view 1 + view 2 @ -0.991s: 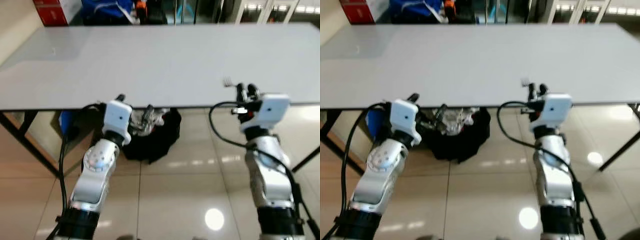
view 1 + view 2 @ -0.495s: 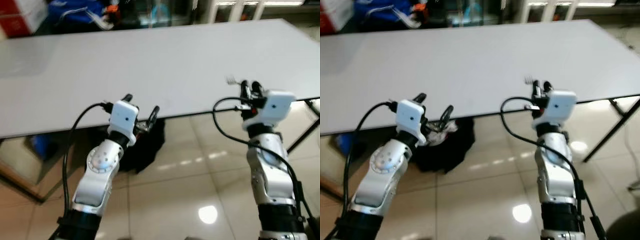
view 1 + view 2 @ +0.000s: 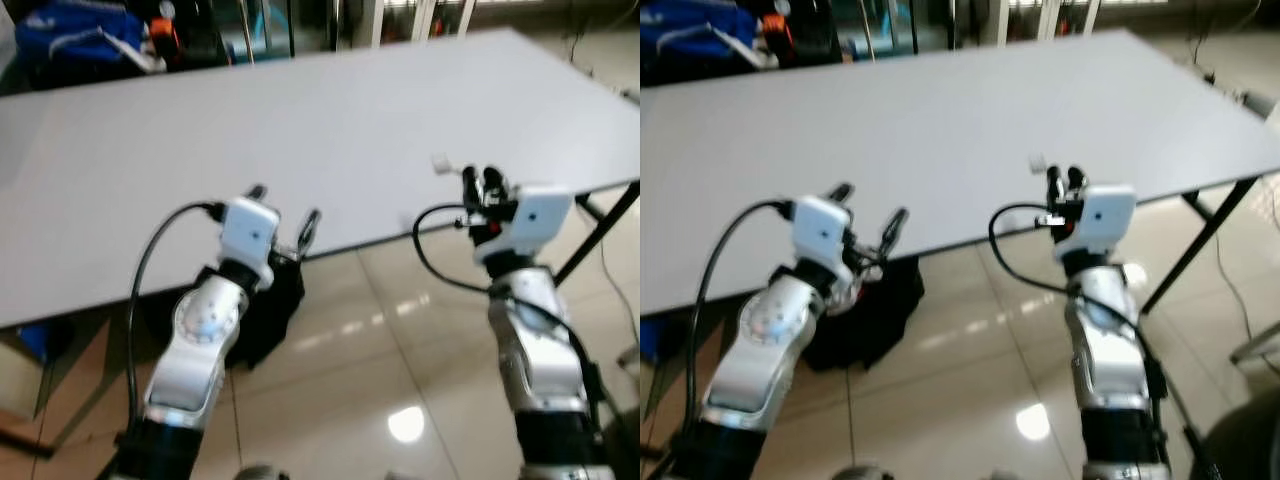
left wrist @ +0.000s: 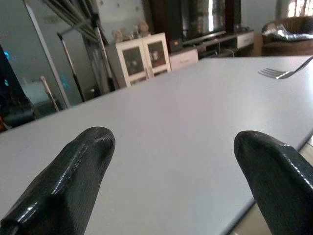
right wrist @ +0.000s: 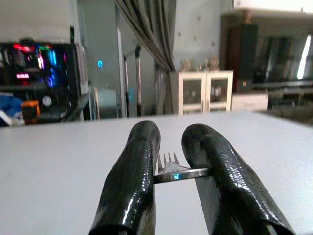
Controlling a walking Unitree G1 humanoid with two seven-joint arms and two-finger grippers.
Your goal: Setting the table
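The long grey-white table stretches ahead of me. My right gripper is at the table's near edge, shut on a silver fork. The fork lies crosswise between the fingers, and its tines stick out to the left over the tabletop. My left gripper hovers at the near edge further left, open, with nothing between its fingers. From the left wrist view the fork shows just above the tabletop.
A black bag lies on the tiled floor under the table. Blue bags sit beyond the far edge. A black table leg slants down at the right. White cabinets stand in the background.
The camera has swung, so the table now slants across the view. Both arms remain at the near edge. The right gripper still holds the fork, and the left gripper is still open.
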